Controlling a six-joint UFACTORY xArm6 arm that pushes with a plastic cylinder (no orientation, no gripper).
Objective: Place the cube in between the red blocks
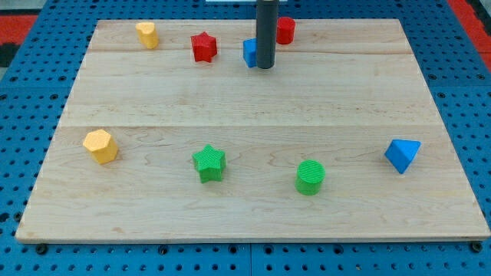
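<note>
A blue cube (249, 52) sits near the view's top, partly hidden behind my rod. My tip (265, 67) rests against the cube's right side. A red star (204, 47) lies to the cube's left, a short gap away. A red cylinder (285, 30) stands just right of and above the rod, partly hidden by it. The cube lies roughly between the two red blocks, closer to the cylinder.
A yellow heart-shaped block (147, 34) is at the top left. A yellow hexagon block (100, 146) is at the left. A green star (209, 163) and a green cylinder (310, 177) are at the bottom middle. A blue triangle block (402, 155) is at the right.
</note>
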